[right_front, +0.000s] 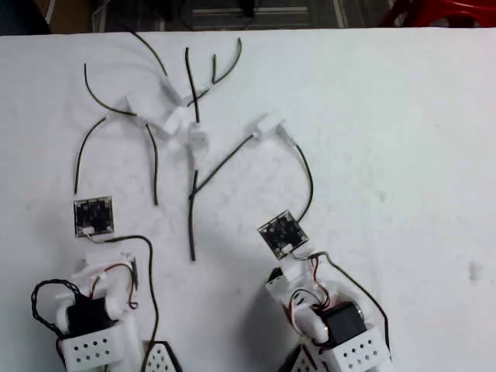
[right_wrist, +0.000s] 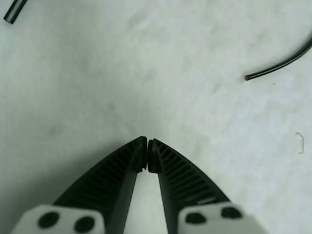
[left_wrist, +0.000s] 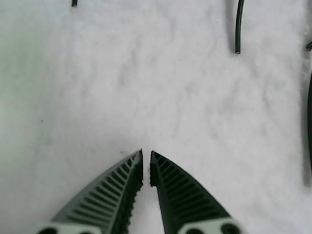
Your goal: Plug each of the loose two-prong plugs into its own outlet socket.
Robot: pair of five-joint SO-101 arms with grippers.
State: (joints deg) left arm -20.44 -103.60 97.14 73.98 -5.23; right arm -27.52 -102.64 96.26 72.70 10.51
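The white connector blocks (right_front: 177, 118) lie bunched on the table (right_front: 403, 139), toward 11 o'clock from its middle in the high view. You cannot tell plugs from sockets among them. A lone block (right_front: 273, 126) sits apart from the bunch, at its 3 o'clock. Thin dark wires (right_front: 219, 167) trail from the blocks in curves, some toward 12 o'clock and some toward 6.

Your left arm (right_front: 93, 329) rests at the table's 7 o'clock and your right arm (right_front: 337, 329) at its 5 o'clock, both well apart from the bunch. One wire from the lone block curls down to just beside the right arm.

Your left gripper (left_wrist: 146, 163) hangs over bare table, its ridged fingers drawn almost together with only a sliver of gap and nothing between them. A cut wire end (left_wrist: 238, 29) lies ahead of it. Your right gripper (right_wrist: 147, 155) has its tips pressed together, also holding nothing, with a wire tip (right_wrist: 280, 65) off to one side.
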